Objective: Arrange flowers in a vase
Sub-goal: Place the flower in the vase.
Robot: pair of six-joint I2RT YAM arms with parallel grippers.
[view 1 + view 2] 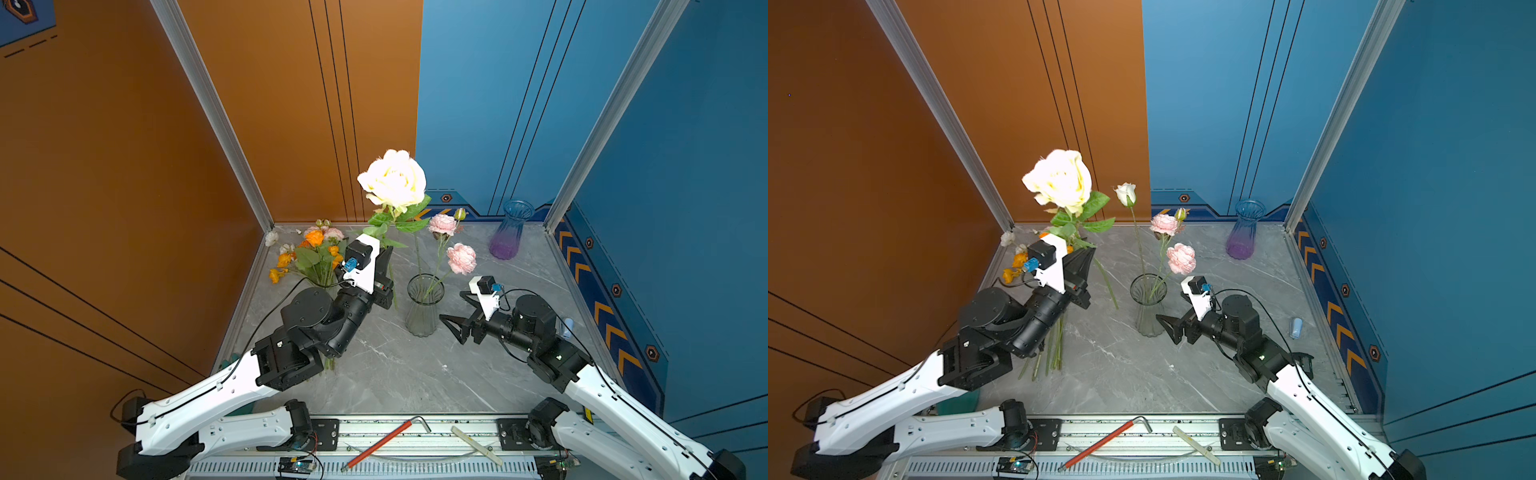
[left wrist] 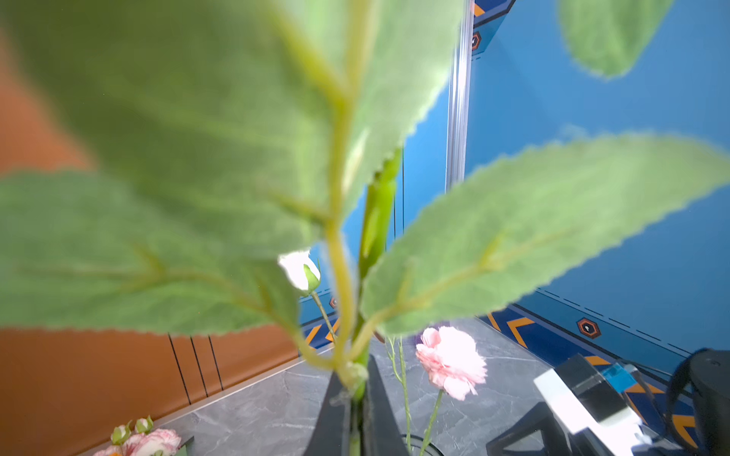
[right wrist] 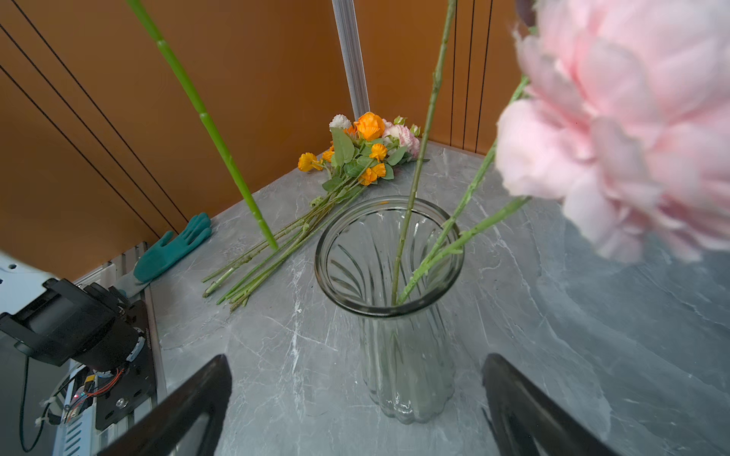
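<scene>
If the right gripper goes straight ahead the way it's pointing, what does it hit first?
Probably the clear glass vase: it stands centered between the open fingers in the wrist view, with only bare table before it.

- Two vases: a clear glass vase [image 1: 422,322] and a blue-and-purple vase [image 1: 509,232].
- One large cream-white rose [image 1: 392,180].
- One white rosebud [image 1: 1126,194].
- Two open pink flowers above the clear vase: an upper pink bloom [image 1: 442,224] and a lower pink bloom [image 1: 461,258], plus one small closed bud [image 1: 459,214].
- One loose bunch [image 3: 355,158] lies on the worktop [image 1: 395,374]; its orange, pink and white heads overlap too much to count.
- One teal glove [image 3: 174,246].
- One red-handled hex key [image 1: 380,444] and one pale flat strip [image 1: 476,445].
- One small pale-blue object [image 1: 1296,327], too small to identify.
- Two robot arms: the left arm [image 1: 216,386] and the right arm [image 1: 611,399].
</scene>
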